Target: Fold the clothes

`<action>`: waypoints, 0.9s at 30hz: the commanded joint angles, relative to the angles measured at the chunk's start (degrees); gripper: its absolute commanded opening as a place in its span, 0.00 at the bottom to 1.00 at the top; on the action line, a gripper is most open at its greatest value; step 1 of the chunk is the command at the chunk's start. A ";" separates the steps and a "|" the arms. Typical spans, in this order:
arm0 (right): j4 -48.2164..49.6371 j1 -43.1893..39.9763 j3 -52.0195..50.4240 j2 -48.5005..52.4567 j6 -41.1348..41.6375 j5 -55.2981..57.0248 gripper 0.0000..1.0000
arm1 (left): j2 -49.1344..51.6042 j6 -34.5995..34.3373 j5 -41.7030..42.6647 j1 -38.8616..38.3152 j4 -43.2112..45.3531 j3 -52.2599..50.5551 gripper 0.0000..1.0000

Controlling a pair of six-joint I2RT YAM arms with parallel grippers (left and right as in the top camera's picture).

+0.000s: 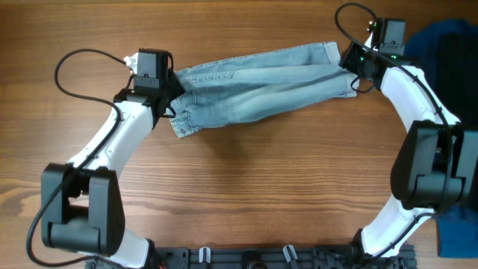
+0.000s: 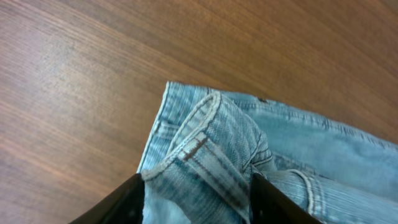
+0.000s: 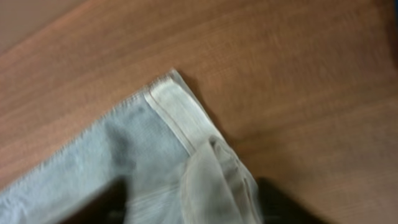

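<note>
The light blue denim shorts point(image 1: 261, 78) lie stretched lengthwise across the far part of the wooden table, waistband to the left and cuffed leg hems to the right. My left gripper point(image 1: 170, 93) is open around the bunched waistband; in the left wrist view the waistband fold point(image 2: 217, 137) rises between the fingers point(image 2: 196, 211). My right gripper point(image 1: 349, 69) is open around the leg hem end; in the blurred right wrist view the pale cuff point(image 3: 180, 118) runs up between the fingers point(image 3: 193, 208).
Dark navy-and-black garments point(image 1: 448, 45) are piled at the far right edge, close behind the right arm. A blue cloth point(image 1: 457, 233) lies at the near right. Bare wood table point(image 1: 254, 187) spans the front.
</note>
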 commanded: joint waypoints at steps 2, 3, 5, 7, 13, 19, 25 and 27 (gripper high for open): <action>5.79 1.33 1.57 1.68 -5.49 -4.07 1.00 | -0.20 4.68 -0.74 0.26 4.63 1.40 0.65; 6.99 1.33 1.64 1.51 -6.64 -5.92 1.00 | -0.79 5.07 -0.79 0.26 5.14 1.60 0.74; 8.63 1.33 1.88 0.68 -8.41 -8.50 1.00 | -2.89 6.43 -0.76 0.33 5.64 2.69 0.80; 8.35 1.33 2.47 -0.33 -9.64 -9.49 0.99 | -4.50 7.17 -0.72 0.42 5.60 3.93 0.81; -0.79 1.36 5.55 -4.96 -12.35 -15.56 0.95 | -9.62 7.74 -0.37 0.39 4.31 6.19 0.77; -12.81 1.75 5.66 -6.69 -12.37 -15.56 0.33 | -9.22 7.72 8.79 0.33 -4.24 6.14 0.09; -17.33 5.01 4.92 -4.72 -15.72 -15.50 0.06 | -1.51 7.72 15.04 0.28 -4.04 6.14 0.04; -17.35 6.19 4.92 -3.85 -17.03 -15.19 0.04 | 1.09 7.72 15.61 0.28 -2.67 6.14 0.04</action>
